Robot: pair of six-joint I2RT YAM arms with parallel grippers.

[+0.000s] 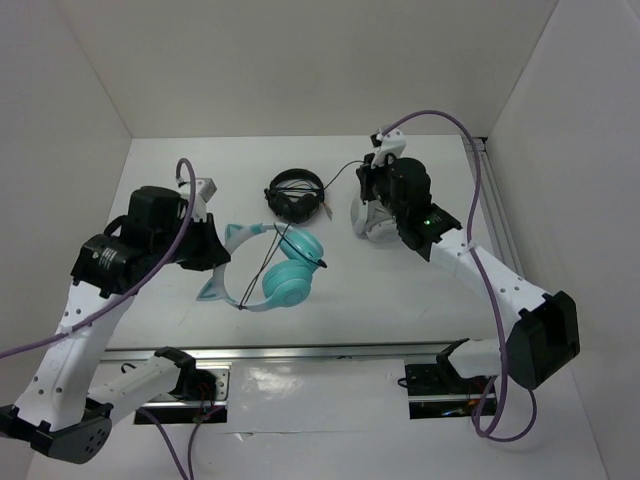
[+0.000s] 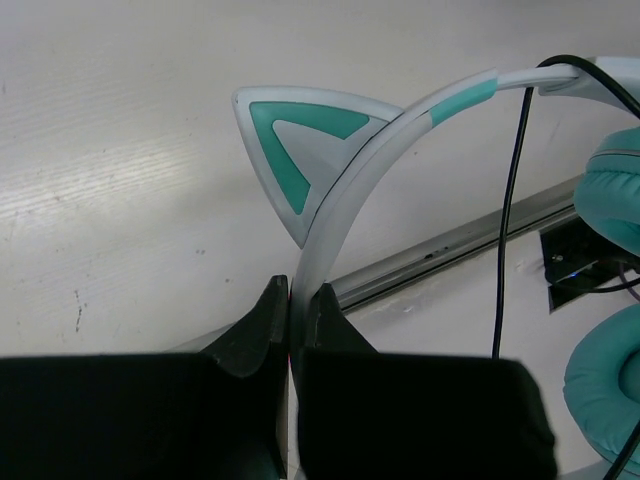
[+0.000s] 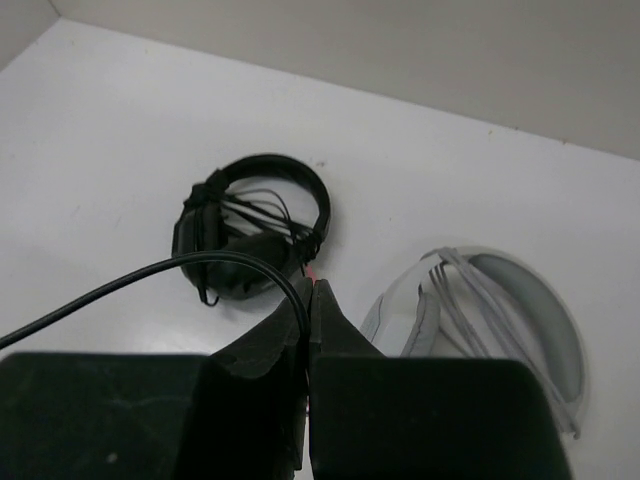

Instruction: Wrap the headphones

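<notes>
The teal headphones (image 1: 288,277) hang above the table, ear cups to the right and the pale headband (image 1: 222,268) with cat ears to the left. My left gripper (image 1: 226,262) is shut on the headband. In the left wrist view the headband (image 2: 400,120) runs up from between my left gripper's jaws (image 2: 297,295), past one cat ear (image 2: 290,140), with the ear cups (image 2: 620,190) at the right. The thin black cable (image 1: 262,262) crosses the headband and runs up to my right gripper (image 1: 365,178). My right gripper (image 3: 310,285) is shut on the cable (image 3: 150,275).
Smaller black headphones (image 1: 295,195) lie at the back centre and also show in the right wrist view (image 3: 250,225). Grey-white headphones (image 3: 490,310) lie under my right arm, partly hidden in the top view (image 1: 362,222). White walls enclose the table; a metal rail (image 1: 330,350) runs along the near edge.
</notes>
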